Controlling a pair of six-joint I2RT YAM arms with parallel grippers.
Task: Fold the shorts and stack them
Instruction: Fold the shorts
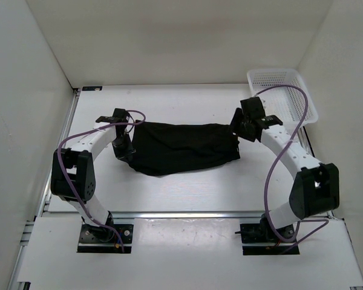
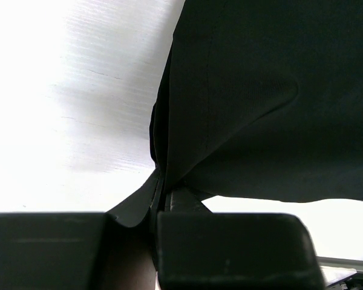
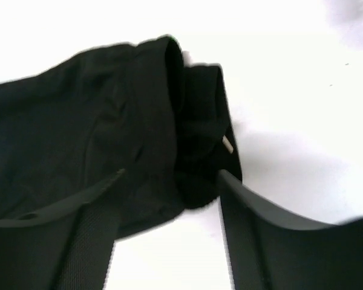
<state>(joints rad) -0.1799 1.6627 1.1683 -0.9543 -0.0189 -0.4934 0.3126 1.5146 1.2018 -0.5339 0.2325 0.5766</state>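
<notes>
**Right gripper (image 3: 169,175) standing open over one end of the shorts (image 1: 181,148); left gripper (image 2: 163,196) clamped on the other end**

1. Table (image 1: 187,187): white and flat. It carries everything noted below.

2. Shorts: black soft cloth, lying as one long, rumpled band on the table between the two grippers. One end is in the left gripper's jaws. The other end lies under the right gripper's fingers (image 3: 260,211). The band looks doubled along its length, though the layers cannot be counted.

3. Basket (image 1: 277,71): white mesh, beyond the right gripper on its outer side, well apart from the cloth. Nothing shows inside it.

4. Left gripper: jaws together, pinching a fold of cloth at the hem, low to the table.

5. Right gripper: jaws apart and gripping nothing. The bunched end of the cloth sits below the gap, touching neither finger firmly as far as can be told.

6. Pale tip (image 3: 227,144): a small light fleck at the cloth's edge, just ahead of the right fingers. It may be a cord end or a label; which one cannot be told.

Assessment: the step in hand is judged to be the laying-down of a lengthwise fold. The next move calls for the right gripper to come down and close on the end for a cross fold towards the left gripper.
</notes>
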